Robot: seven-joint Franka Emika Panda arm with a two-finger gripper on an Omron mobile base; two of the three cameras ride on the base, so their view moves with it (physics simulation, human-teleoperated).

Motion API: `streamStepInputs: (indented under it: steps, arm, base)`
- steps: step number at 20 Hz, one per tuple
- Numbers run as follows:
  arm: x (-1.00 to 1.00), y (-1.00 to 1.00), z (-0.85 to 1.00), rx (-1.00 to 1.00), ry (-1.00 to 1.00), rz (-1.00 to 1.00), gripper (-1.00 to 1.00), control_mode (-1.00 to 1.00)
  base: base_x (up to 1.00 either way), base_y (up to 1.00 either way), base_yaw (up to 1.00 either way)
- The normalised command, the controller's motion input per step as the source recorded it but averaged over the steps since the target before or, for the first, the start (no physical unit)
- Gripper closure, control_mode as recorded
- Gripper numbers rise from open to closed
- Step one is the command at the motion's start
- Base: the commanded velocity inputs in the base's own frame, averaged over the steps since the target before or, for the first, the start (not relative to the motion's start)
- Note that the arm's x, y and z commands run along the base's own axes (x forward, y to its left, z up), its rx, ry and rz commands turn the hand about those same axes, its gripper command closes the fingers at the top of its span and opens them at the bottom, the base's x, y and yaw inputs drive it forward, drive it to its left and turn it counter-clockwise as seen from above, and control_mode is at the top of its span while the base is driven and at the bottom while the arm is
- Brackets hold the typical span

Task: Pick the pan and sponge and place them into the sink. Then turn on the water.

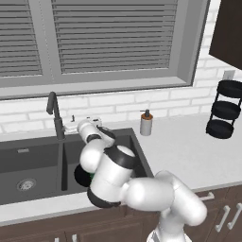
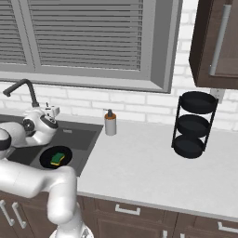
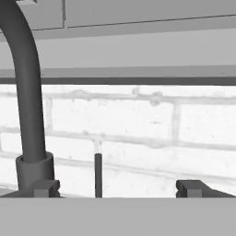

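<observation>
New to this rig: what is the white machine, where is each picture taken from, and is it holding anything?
It is a white robot arm with a two-finger gripper, in a rendered kitchen. Two pictures come from cameras behind the arm, left and right; the third looks along the hand. The pan lies in the sink with the sponge on it. A soap dispenser and a black tiered rack stand on the counter. The open gripper holds nothing and sits by the faucet, with the thin lever between its fingertips. No water shows.
</observation>
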Motion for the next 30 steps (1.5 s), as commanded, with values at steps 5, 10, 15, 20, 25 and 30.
streamStepInputs:
  steps: [5, 10, 15, 20, 25, 30]
  arm:
    - [0.18, 0.18, -0.15, 0.00, -0.01, 0.00, -1.00, -1.00]
    - [0.07, 0.21, -0.07, 0.00, 0.00, 0.00, -1.00, -1.00]
    - [0.06, 0.05, 0.00, 0.00, 0.00, 0.00, -1.00, -1.00]
    - [0.06, 0.00, -0.01, 0.00, 0.00, 0.00, -1.00, -1.00]
    - [0.16, 0.00, 0.00, 0.00, 0.00, -0.01, -1.00, -1.00]
    - [0.21, 0.00, 0.00, 0.00, 0.00, -0.05, -1.00, -1.00]
  base:
    - [0.00, 0.00, 0.00]
    - [0.00, 0.00, 0.00]
    - [0.00, 0.00, 0.00]
    - [0.00, 0.00, 0.00]
    - [0.00, 0.00, 0.00]
    - [0.00, 0.00, 0.00]
